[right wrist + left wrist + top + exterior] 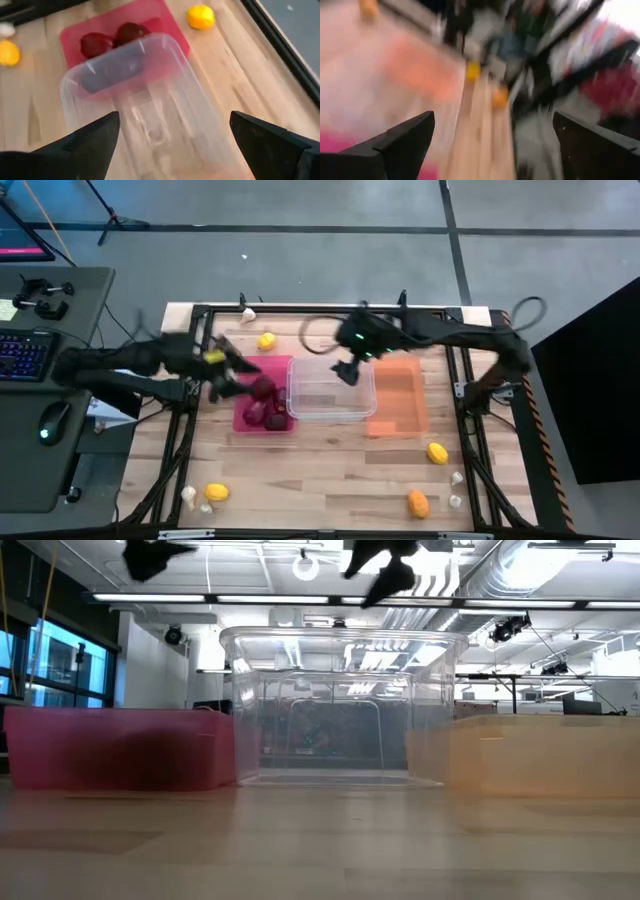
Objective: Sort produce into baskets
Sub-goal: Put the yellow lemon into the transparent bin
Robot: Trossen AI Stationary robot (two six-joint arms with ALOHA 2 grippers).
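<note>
— Nearest, along the worktop's (330, 470) front edge?
— Lemons (217, 493) and garlic bulbs (188, 496), loose.
— Farther back?
— Red basket (243, 418) holding dark lumps (262, 388), clear basket (330, 389), orange basket (400, 400), side by side.
— Arms?
— Left gripper (222, 375) over the red basket, right gripper (346, 369) over the clear one — both jaws spread, empty.

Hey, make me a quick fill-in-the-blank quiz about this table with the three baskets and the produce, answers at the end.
1. The dark red lumps lie in the ____ basket.
2. The clear basket stands between the red basket and the ____ basket.
3. The right gripper hovers, fingers open, over the ____ basket.
4. The orange basket holds ____ produce.

Answers: red; orange; clear; no
</note>
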